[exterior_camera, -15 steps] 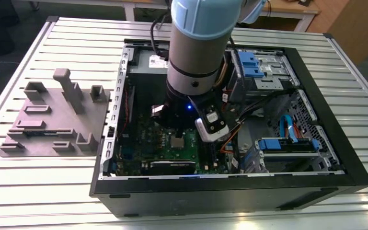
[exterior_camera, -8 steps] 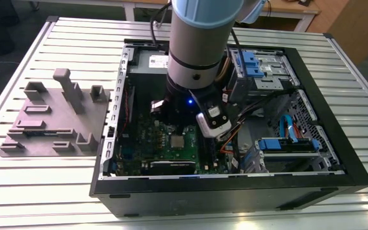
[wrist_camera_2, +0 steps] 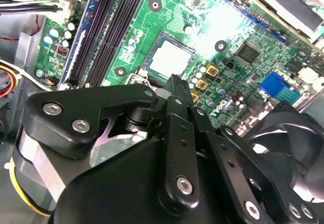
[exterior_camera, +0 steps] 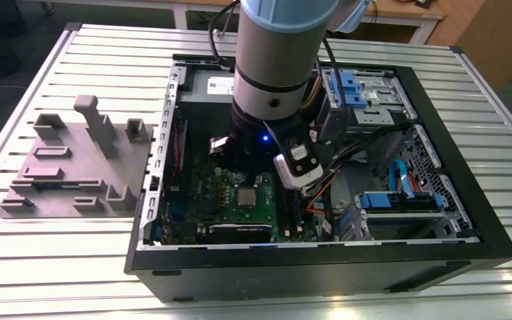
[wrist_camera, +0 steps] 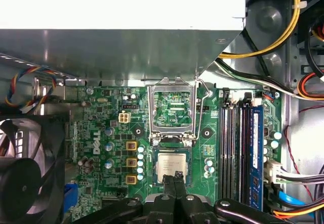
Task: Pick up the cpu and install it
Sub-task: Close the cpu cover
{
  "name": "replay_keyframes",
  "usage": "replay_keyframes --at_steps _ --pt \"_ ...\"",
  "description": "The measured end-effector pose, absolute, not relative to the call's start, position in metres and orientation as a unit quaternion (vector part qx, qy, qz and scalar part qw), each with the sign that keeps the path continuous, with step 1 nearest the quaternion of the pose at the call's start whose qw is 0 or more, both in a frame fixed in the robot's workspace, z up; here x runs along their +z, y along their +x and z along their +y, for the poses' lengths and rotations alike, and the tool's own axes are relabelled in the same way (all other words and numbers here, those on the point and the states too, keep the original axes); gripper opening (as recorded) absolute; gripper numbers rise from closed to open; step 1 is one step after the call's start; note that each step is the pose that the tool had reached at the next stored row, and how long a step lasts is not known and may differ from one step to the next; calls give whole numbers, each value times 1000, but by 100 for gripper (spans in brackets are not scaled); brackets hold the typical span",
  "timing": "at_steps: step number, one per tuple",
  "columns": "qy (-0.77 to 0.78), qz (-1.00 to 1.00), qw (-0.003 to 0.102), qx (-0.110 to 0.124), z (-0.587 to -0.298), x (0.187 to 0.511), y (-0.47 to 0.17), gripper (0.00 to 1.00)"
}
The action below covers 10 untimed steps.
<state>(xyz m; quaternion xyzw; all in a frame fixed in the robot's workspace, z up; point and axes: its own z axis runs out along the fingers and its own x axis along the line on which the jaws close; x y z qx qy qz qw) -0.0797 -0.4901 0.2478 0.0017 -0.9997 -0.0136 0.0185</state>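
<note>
Fingers (wrist_camera: 179,186), slim black metal bars studded with bolt heads, are pressed together tip to tip with nothing between them. In both wrist views the tips hang over one edge of the cpu (wrist_camera: 171,167); whether they touch it cannot be told. The cpu, a small flat square with a shiny silver-grey top, lies level in its socket on the green motherboard (wrist_camera: 101,133). Just beside it the silver load frame (wrist_camera: 151,110) stands hinged open, a thin wire lever (wrist_camera: 204,110) along one side. Long black and blue memory slots (wrist_camera: 243,153) run next to the socket. Three square gold-toned parts (wrist_camera: 131,161) sit in a row on the cpu's other side, and a round black fan (wrist_camera: 25,178) is further out. A grey sheet-metal power-supply box (wrist_camera: 121,42) overhangs the board, with yellow, orange and black cables (wrist_camera: 283,27) curling past it.

In the exterior view the black computer case (exterior_camera: 327,267) lies open on a ribbed aluminium surface (exterior_camera: 61,267). The thick silver-grey arm (exterior_camera: 274,67) reaches down into the case over the board. On the exterior view's left, well apart from the case, a matte grey tray (exterior_camera: 69,173) carries moulded upright blocks. Blue plastic latches (exterior_camera: 349,87) mark the drive bays at the far right. Beyond the surface are a dark floor and pale wooden furniture (exterior_camera: 487,33).
</note>
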Motion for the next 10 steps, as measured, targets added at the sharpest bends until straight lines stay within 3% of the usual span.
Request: replay_keyframes --at_steps 10 --pt "57 -998 19 -13 -490 248 -80 10"
